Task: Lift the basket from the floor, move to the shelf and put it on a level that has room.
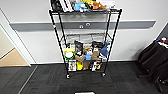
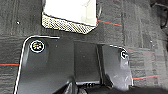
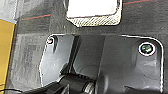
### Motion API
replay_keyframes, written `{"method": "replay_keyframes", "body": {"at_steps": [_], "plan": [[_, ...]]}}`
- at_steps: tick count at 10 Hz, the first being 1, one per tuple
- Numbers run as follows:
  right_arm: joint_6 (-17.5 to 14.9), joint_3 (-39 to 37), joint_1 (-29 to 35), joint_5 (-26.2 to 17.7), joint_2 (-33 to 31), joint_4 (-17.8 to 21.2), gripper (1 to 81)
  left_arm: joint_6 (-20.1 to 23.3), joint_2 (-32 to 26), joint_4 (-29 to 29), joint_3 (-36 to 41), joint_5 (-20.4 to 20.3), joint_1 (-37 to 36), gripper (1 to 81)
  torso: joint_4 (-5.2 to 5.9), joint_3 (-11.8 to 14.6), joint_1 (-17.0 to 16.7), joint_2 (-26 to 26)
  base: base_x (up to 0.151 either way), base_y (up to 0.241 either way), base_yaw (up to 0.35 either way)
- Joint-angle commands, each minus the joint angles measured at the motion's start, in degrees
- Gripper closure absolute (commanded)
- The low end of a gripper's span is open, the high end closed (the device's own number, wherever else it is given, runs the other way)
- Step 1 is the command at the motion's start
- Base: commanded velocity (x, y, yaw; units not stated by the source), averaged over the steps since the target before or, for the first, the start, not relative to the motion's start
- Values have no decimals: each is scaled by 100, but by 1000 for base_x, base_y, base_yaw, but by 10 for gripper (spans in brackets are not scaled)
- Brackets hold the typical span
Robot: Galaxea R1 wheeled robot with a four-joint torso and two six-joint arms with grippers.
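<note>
Woven basket [image 2: 68,15] sat on the carpet floor [image 2: 140,37], ungrasped; both grippers were open. A skewed lift might tip it, and the crowded shelf [image 1: 85,42] left little room.

Both wrists low, cameras downward (pincer fingers indistinct)

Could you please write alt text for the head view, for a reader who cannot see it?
A tall black wire shelf on casters stands against a pale wall, its top and lower tiers crowded with goods. Dark grey carpet floor lies before it, and the basket's white rim peeks in at the bottom edge.

basket [image 2: 70,15] cut off by edge; shelf [image 1: 85,42] goods blurred.
</note>
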Motion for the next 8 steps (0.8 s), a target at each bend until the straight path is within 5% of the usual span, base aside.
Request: {"method": "replay_keyframes", "body": {"at_steps": [1, 8], "plan": [[10, 58, 304, -297, -38, 66, 10, -10, -154, -13, 85, 319, -254, 10, 0, 0, 369, -573, 0, 0, 0], [10, 58, 304, -306, -3, 83, 10, -28, -242, -268, 147, 477, -254, 10, 0, 2, 1069, -1697, 0, 0, 0]]}}
